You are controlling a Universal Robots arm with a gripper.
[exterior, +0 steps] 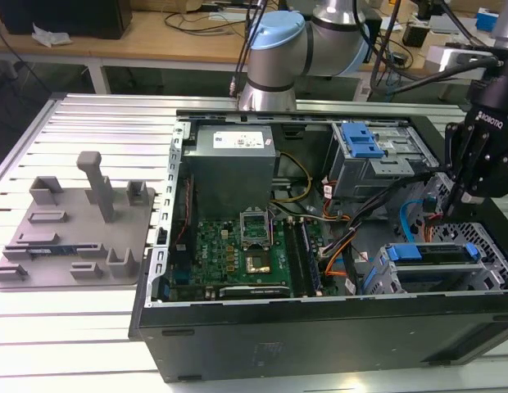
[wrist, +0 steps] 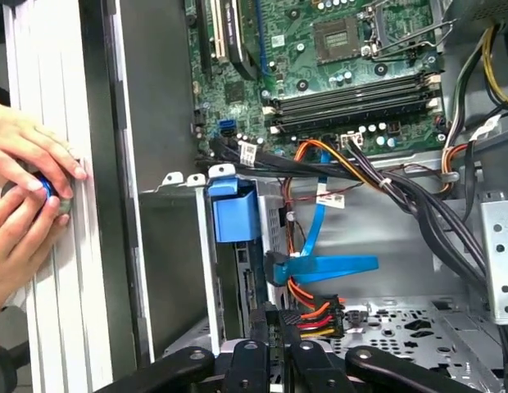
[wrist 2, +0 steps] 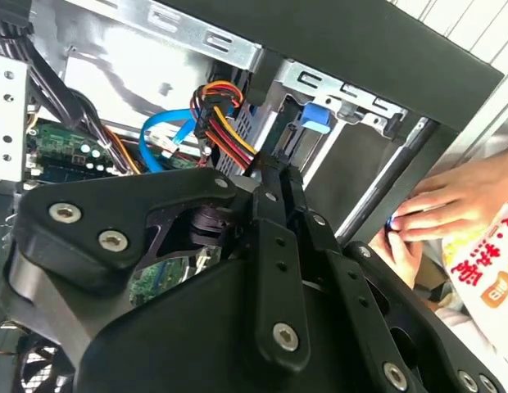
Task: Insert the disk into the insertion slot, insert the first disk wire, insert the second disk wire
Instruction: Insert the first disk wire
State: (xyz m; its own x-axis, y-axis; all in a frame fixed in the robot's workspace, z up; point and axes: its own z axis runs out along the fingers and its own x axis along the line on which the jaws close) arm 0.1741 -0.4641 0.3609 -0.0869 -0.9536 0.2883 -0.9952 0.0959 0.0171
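Your gripper (wrist: 274,321) is clamped on the plug end of the power wire (wrist: 315,313), a red, yellow and orange bundle, high up near the case's rim and just beside the slot (exterior: 385,277). You can see the disk (exterior: 438,252) already seated in that slot at the exterior view's right, with its blue frame showing. A blue cable (wrist: 328,266) lies near the plug. A person's hands (wrist: 24,205) rest on the table (wrist: 57,327) outside the case wall, pinching something small and blue.

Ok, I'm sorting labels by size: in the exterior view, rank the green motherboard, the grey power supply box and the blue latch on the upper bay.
1. green motherboard
2. grey power supply box, not far behind and set farther back
3. blue latch, clearly smallest
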